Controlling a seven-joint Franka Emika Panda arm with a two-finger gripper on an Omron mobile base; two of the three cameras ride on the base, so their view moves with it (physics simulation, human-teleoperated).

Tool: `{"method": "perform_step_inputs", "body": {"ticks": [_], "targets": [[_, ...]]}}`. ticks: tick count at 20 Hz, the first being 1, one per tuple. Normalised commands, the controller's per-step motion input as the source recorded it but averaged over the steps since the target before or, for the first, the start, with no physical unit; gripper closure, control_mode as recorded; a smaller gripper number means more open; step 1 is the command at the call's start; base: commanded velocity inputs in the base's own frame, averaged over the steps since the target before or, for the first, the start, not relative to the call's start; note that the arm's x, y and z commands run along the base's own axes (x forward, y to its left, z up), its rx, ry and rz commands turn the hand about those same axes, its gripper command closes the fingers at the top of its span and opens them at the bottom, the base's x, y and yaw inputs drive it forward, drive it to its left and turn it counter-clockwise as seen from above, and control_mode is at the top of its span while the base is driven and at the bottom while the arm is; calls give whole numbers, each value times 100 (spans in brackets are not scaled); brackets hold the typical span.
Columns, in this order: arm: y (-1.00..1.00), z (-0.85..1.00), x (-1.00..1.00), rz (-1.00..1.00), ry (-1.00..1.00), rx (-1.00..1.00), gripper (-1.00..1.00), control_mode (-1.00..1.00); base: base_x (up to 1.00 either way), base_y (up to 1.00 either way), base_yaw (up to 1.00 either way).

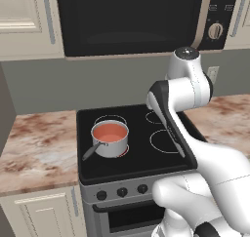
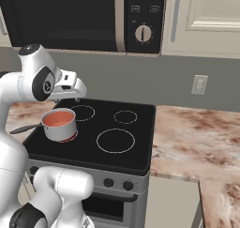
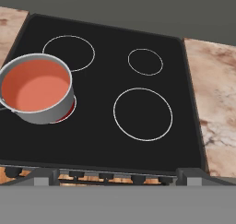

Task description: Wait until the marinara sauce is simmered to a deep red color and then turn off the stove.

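Along the front panel of the stove [image 1: 136, 155] sits a row of small black knobs [image 1: 122, 192], unmarked as far as can be read. On the black glass top, the steel saucepan [image 1: 111, 146] stands on the front left burner, near the front left corner, its long grey handle [image 1: 91, 151] pointing toward the front left edge; a red glow shows at the base of the pan where the ring lies beneath it. Inside the pan, the marinara sauce [image 1: 109, 132] is a smooth, opaque, pale orange-red surface reaching close to the rim. The other three burner rings are white outlines. The gripper [image 2: 75, 94] hangs above the front middle of the stove, apart from the pan, its fingers spread wide with nothing between them. The marbled worktop [image 2: 197, 133] runs either side of the stove. On the wall behind is a white outlet plate [image 2: 199, 84]. Above, the black microwave [image 2: 84, 16] carries one round dial [image 2: 143, 33]; its panel markings are too small to read
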Motion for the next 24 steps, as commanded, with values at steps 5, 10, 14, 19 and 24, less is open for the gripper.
{"method": "perform_step_inputs", "body": {"ticks": [5,10,14,19,24], "targets": [[0,0,0,0,0,0,-100,-100,0,0,0],[0,0,0,0,0,0,-100,-100,0,0,0],[0,0,0,0,0,0,-100,-100,0,0,0],[0,0,0,0,0,0,-100,-100,0,0,0],[0,0,0,0,0,0,-100,-100,0,0,0]]}}
